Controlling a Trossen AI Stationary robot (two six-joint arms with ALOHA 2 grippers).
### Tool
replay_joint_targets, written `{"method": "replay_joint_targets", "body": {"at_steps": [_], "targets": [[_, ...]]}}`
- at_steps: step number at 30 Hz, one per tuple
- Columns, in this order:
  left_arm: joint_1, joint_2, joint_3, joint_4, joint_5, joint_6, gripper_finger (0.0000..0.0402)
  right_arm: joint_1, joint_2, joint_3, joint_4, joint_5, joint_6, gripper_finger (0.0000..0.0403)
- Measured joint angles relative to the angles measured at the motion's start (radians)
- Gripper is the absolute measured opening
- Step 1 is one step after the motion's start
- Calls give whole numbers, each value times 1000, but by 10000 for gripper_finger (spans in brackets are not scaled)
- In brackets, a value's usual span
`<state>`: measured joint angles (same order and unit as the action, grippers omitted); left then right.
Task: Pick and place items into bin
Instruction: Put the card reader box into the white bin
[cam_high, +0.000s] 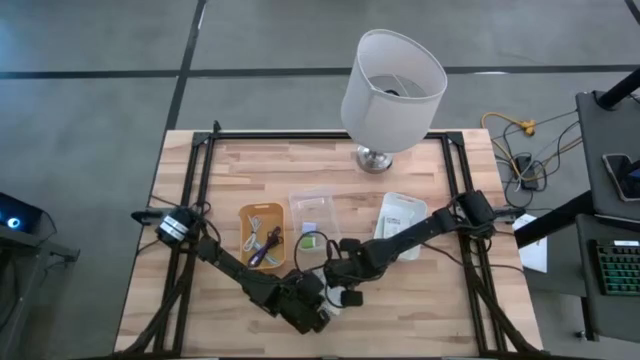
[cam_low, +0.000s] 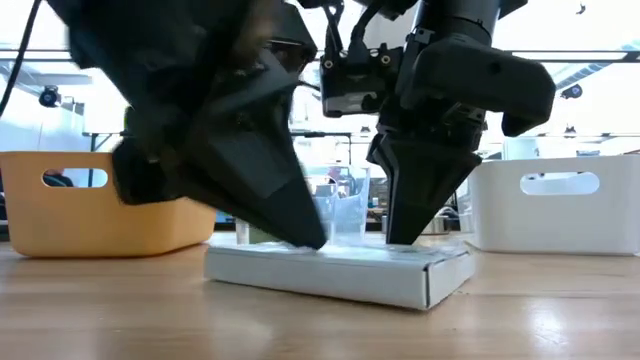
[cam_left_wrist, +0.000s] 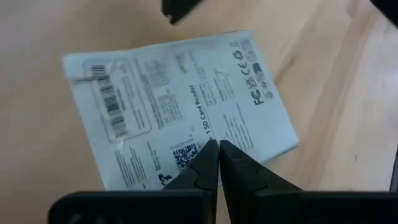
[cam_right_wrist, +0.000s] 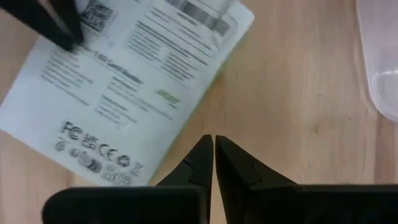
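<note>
A flat white box printed with a barcode and small text (cam_low: 340, 272) lies on the table near its near edge; it also shows in the high view (cam_high: 347, 296). Both grippers stand at it, fingers shut. My left gripper (cam_left_wrist: 217, 144) comes in from the left, its tips over the middle of the printed face. My right gripper (cam_right_wrist: 213, 139) comes from the right, its tips at one long edge of the box (cam_right_wrist: 124, 93). In the low view my left gripper (cam_low: 312, 242) is the blurred one and my right gripper (cam_low: 403, 240) stands farther right. My left gripper rests its shut fingertips on the box's printed top face near its middle (cam_left_wrist: 198, 127), slanting down from above and from the table's left. The box lies flat on the table. My right gripper holds its shut fingertips over bare wood just beside a long edge (cam_right_wrist: 184, 130) of the box, pointing down from above. In the low view my left gripper's tips meet the top face (cam_low: 400, 252).
Beyond the box stand an orange bin (cam_high: 246, 225) holding cables and a bundled dark purple one, a clear bin (cam_high: 316, 197) with a small green block, and a white bin (cam_high: 398, 205). A big white lamp (cam_high: 392, 90) stands at the far edge. Bare wood lies on either side of the box.
</note>
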<state>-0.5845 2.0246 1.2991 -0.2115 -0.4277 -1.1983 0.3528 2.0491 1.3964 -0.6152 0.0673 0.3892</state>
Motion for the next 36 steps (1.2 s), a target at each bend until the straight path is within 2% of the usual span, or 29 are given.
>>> {"method": "replay_joint_targets", "body": {"at_steps": [5, 13, 22, 32, 36], "targets": [[-3, 30, -9, 63, 48, -45, 0, 2, 0, 0, 5, 1, -12, 8], [-23, 2, -13, 37, 51, -22, 0, 13, 0, 2, 5, -20, -32, 9], [-67, -78, -3, -85, -68, -26, 0, 16, 0, 0, 7, -20, -47, 9], [-92, -27, -4, -70, -24, -157, 0, 23, 0, 0, 38, -25, -60, 8], [-84, -5, -6, -49, -9, -160, 0, 39, 0, 0, 78, -63, -61, 9]]}}
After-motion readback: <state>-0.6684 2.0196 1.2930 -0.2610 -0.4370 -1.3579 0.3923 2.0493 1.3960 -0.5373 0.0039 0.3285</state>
